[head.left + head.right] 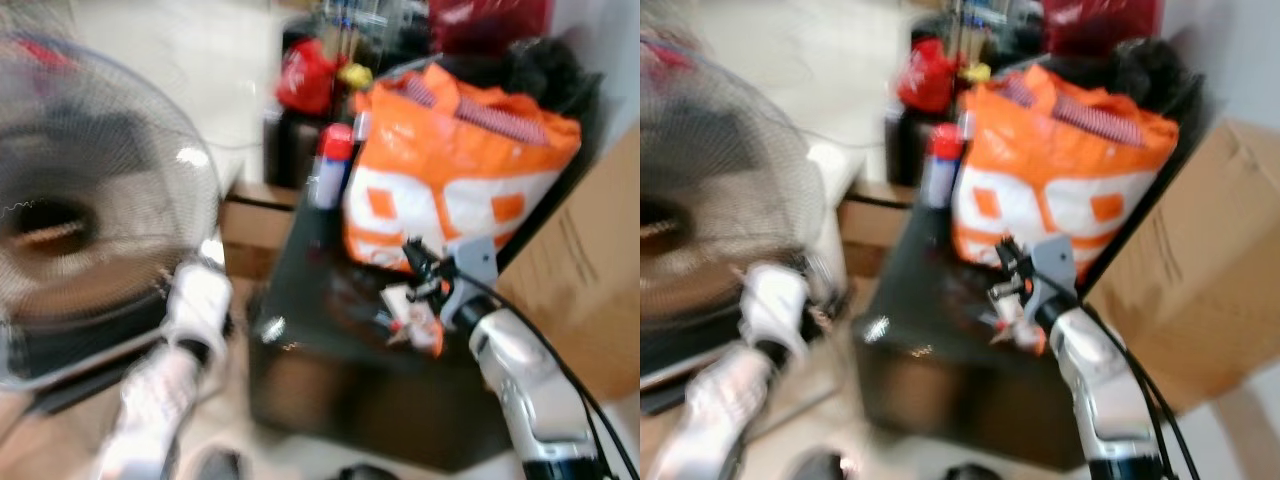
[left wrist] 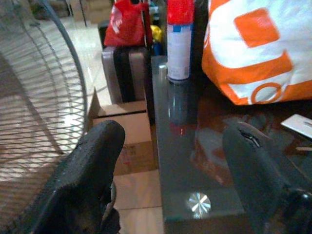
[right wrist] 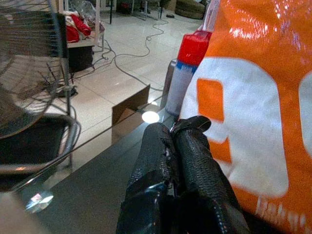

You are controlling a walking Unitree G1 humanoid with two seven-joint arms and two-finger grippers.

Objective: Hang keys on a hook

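Observation:
My right gripper (image 1: pixel 415 255) is raised over a dark glass table (image 1: pixel 300 290), in front of an orange and white bag (image 1: pixel 450 180). In the right wrist view its fingers (image 3: pixel 190 146) are pressed together, shut, and nothing can be seen between them. Small red, white and orange objects (image 1: pixel 412 318) lie just below it, too blurred to tell whether they are keys. My left gripper (image 2: pixel 173 134) is open with its fingers wide apart, at the table's near corner. The left arm (image 1: pixel 195 305) is a white blur beside the fan.
A large standing fan (image 1: pixel 80 230) is close on the left. A spray can with a red cap (image 2: pixel 179 39) stands on the table by the bag. A big cardboard box (image 1: pixel 590 270) is on the right. A small box (image 2: pixel 129 141) is on the floor behind, and a red bag (image 2: pixel 126 24) is on top of a dark case.

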